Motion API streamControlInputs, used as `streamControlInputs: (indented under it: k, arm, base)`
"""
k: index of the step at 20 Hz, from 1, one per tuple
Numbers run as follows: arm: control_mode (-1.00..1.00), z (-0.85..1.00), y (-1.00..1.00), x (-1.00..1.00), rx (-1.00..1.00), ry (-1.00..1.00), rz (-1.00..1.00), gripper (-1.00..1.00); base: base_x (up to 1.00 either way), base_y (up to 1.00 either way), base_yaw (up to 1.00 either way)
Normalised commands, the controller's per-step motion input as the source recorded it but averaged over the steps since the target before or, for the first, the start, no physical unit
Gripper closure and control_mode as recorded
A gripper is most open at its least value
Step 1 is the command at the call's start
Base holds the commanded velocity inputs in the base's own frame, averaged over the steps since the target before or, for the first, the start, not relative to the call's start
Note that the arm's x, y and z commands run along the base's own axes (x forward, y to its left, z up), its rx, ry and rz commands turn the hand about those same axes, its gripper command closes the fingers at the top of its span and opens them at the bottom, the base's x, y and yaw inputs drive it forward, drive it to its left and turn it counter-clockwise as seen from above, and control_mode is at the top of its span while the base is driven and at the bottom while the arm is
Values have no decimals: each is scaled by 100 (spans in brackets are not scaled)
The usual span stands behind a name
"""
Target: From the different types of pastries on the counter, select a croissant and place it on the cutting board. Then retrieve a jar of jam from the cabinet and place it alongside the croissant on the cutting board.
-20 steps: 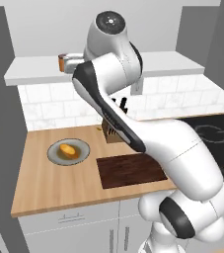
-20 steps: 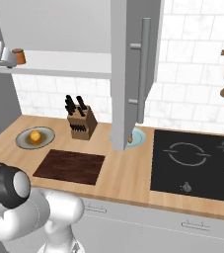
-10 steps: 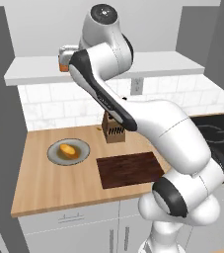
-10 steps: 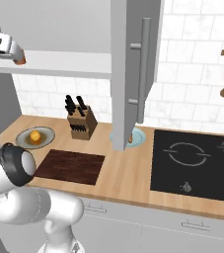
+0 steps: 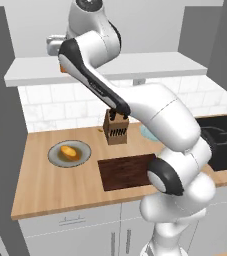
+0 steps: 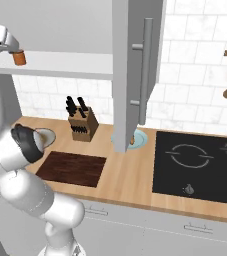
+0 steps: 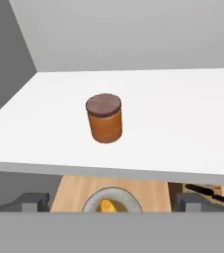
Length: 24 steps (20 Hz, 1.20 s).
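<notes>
Straight ahead of my two-finger gripper (image 7: 111, 201) | small orange-brown jam jar with dark lid (image 7: 104, 118) upright on white shelf slab (image 7: 182, 118) | fingers spread, empty, short of jar

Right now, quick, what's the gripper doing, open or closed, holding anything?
Gripper: open and empty, its fingertips spread wide, facing the jar of jam that stands upright on the cabinet shelf, not touching it.

Arm covers little of jar of jam (image 5: 63, 69) on shelf; pillar hides part of blue plate (image 6: 137, 137); cutting board (image 6: 71, 168) corner behind elbow; croissant not discernible.
</notes>
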Motion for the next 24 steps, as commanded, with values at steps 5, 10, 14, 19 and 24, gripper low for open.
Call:
streamControlInputs:
  k: [5,10,14,19,24]
  arm:
    - [-100,0,1,19,0,0,6,-100]
    - [-100,0,0,21,0,0,5,-100]
    - [-100,-14,0,17,0,-5,3,-100]
    - [-100,-32,0,9,1,-9,0,-100]
    - [-100,-54,-6,5,9,-5,0,-100]
  base:
    - [0,0,0]
    - [0,0,0]
    - [0,0,0]
    - [0,0,0]
    - [0,0,0]
